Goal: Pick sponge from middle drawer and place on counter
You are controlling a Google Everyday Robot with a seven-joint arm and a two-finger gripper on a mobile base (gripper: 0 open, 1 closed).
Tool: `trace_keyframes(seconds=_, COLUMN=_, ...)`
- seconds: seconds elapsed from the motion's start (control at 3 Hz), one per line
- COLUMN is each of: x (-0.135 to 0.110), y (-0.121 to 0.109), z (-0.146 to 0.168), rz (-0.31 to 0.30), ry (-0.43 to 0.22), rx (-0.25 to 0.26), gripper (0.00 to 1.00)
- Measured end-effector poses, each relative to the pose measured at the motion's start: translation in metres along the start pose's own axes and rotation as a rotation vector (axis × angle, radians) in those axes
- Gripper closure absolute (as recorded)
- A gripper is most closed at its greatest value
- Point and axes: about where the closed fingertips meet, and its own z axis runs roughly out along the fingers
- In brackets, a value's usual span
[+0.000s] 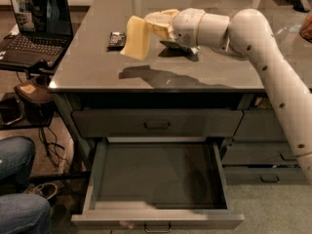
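Your gripper (152,27) hung over the counter (97,69), opening on the sponge (135,39) at its 9 o'clock; with the middle drawer (156,217) open and bare, only the set-down seemed left.

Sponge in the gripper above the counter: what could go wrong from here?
The gripper holds the sponge tilted above the counter. Released from there, it might tumble toward the front edge and drop into the open middle drawer. Lowering leftward could knock the small dark object beside it.
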Motion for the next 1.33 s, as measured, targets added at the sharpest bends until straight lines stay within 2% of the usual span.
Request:
trace_keyframes(seconds=1.0, x=0.0, y=0.0, z=0.0001, rz=0.0, ry=0.0, rx=0.0, gripper=0.09)
trace_keyframes(seconds=1.33, x=0.0, y=0.0001, z=0.0001, rz=0.0, ry=0.0, rx=0.0, gripper=0.0)
